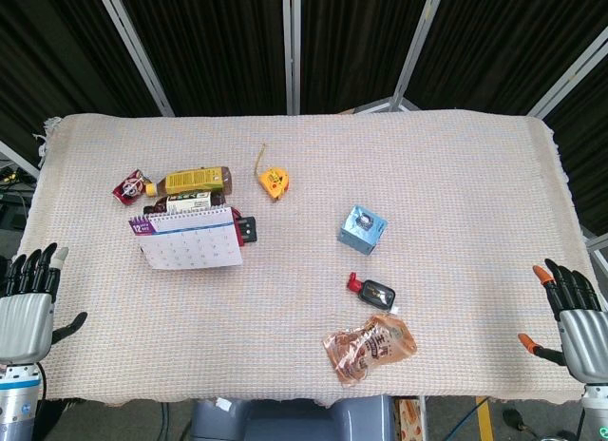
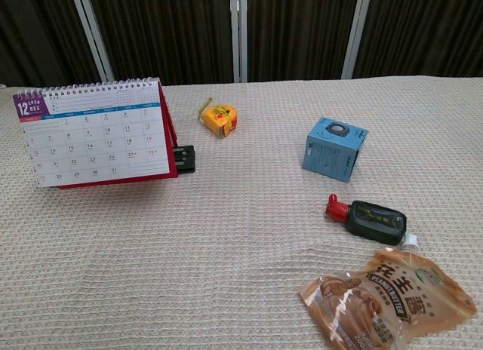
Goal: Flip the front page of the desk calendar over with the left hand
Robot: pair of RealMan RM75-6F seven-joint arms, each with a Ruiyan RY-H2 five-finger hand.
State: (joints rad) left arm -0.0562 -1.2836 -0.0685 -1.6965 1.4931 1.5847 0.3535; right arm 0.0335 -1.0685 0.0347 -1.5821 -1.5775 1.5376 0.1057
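The desk calendar (image 1: 188, 239) stands upright on the left part of the table, spiral-bound at the top, its front page showing December; the chest view shows the calendar (image 2: 94, 133) at the left with its red base. My left hand (image 1: 28, 303) hovers at the table's left front edge, well to the left of the calendar, fingers apart and holding nothing. My right hand (image 1: 575, 313) is at the right front edge, fingers spread and empty. Neither hand appears in the chest view.
Behind the calendar lie a bottle (image 1: 195, 182) and a small red packet (image 1: 131, 185). A yellow tape measure (image 1: 273, 182), a blue box (image 1: 361, 229), a small dark bottle with red cap (image 1: 370, 290) and a peanut butter pouch (image 1: 370, 348) lie on the woven cloth (image 1: 427, 165).
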